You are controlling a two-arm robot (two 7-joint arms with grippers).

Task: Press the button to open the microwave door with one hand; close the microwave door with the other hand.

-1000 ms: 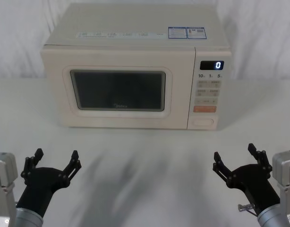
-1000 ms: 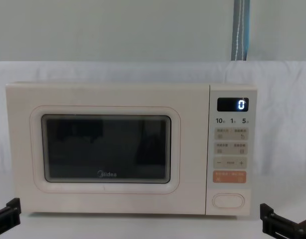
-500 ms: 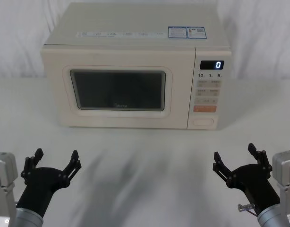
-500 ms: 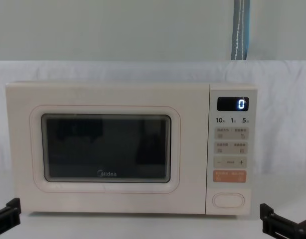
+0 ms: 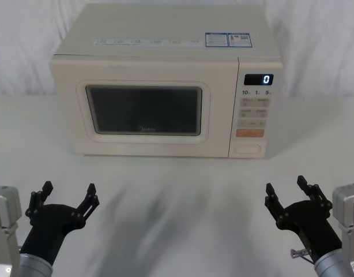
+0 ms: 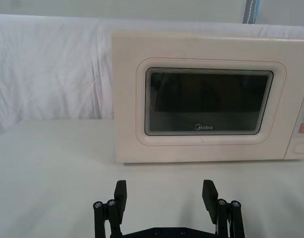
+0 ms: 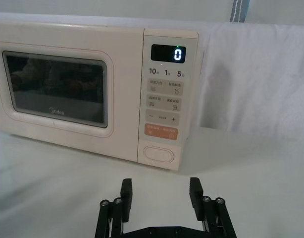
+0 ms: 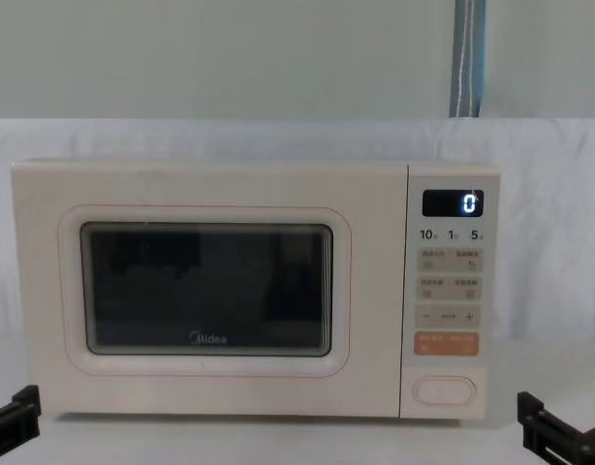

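Note:
The cream microwave stands at the back of the table with the microwave door (image 5: 143, 111) shut, its dark window facing me. The button (image 5: 248, 149) is the wide cream key at the bottom of the control panel, under the orange key. My left gripper (image 5: 69, 188) hovers open and empty near the table's front left, well short of the door (image 6: 206, 106). At the front right my right gripper (image 5: 285, 184) is also open and empty, roughly in line with the button (image 7: 159, 152) but far from it. Both wrist views show the forks (image 6: 165, 191) (image 7: 160, 190) spread wide.
The microwave sits on a table with a white cloth (image 5: 177, 190), with bare cloth between it and both grippers. A white draped backdrop (image 5: 315, 46) hangs behind. The display (image 5: 259, 79) reads 0.
My right gripper has stayed in place and closed a little, its fingertips looking closer together in the head view. The left gripper and the microwave have not moved.

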